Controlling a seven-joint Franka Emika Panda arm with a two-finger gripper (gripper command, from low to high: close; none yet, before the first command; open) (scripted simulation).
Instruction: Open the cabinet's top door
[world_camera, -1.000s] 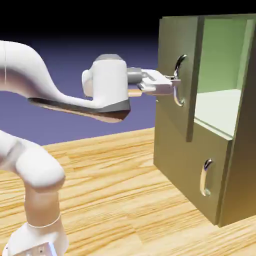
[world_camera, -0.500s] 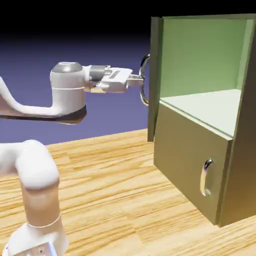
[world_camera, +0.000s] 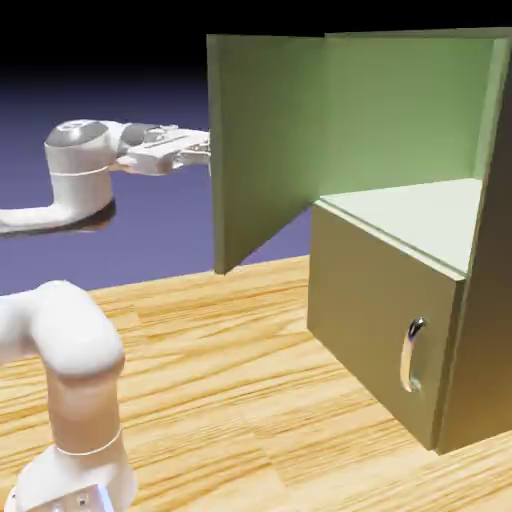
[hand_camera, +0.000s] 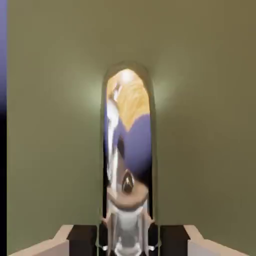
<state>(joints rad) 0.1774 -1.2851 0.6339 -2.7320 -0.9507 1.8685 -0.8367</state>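
The olive-green cabinet (world_camera: 476, 330) stands at the exterior view's right. Its top door (world_camera: 265, 140) is swung far out to the left, showing its paler inner face, and the upper compartment lies exposed. My gripper (world_camera: 198, 152) meets the door's outer side at its free edge; the handle is hidden there. In the hand view the curved chrome handle (hand_camera: 128, 160) rises large between my fingertips (hand_camera: 82, 239), against the door's olive panel (hand_camera: 50, 125). The gripper (hand_camera: 127, 241) is shut on that handle.
The shorter lower door (world_camera: 370, 310) is closed, its small chrome handle (world_camera: 412, 352) facing outward. The wooden table (world_camera: 230, 400) spreads below. My white arm's base and elbow (world_camera: 70, 350) stand at the lower left.
The top door has swung from ajar to wide open. My gripper has pulled leftward with the handle, and the handle has passed behind the door in the exterior view.
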